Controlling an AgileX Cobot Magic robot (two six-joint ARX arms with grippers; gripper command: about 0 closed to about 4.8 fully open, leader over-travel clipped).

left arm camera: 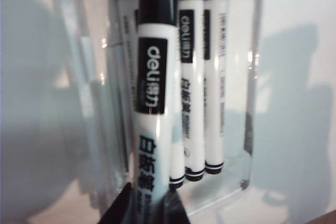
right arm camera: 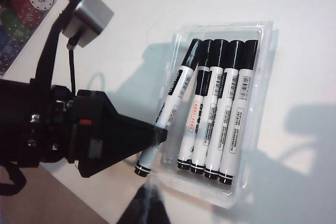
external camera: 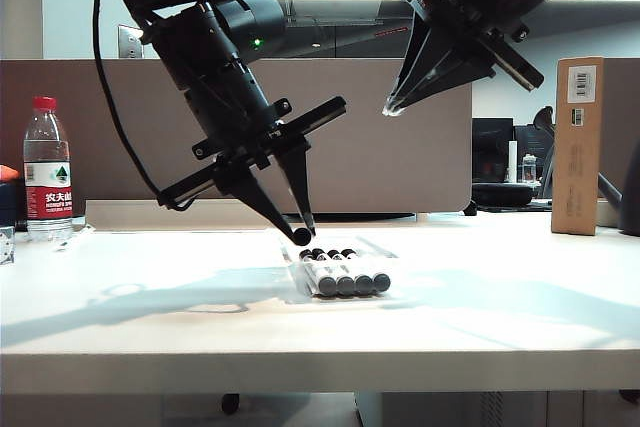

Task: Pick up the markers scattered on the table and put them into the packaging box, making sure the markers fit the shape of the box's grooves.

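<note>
Left gripper [external camera: 303, 229] pinches a marker [right arm camera: 167, 109] nearly shut, holding it tilted over the edge of the packaging box [right arm camera: 261, 77] mid-table [external camera: 150, 327], where four markers [right arm camera: 220, 106] already lie side by side in the grooves; right gripper [external camera: 392, 107] hangs high above, closed and empty.

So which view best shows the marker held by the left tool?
The right wrist view: the held marker lies tilted over the packaging box's edge. The left wrist view shows only its barrel; the exterior view shows just its end.
</note>
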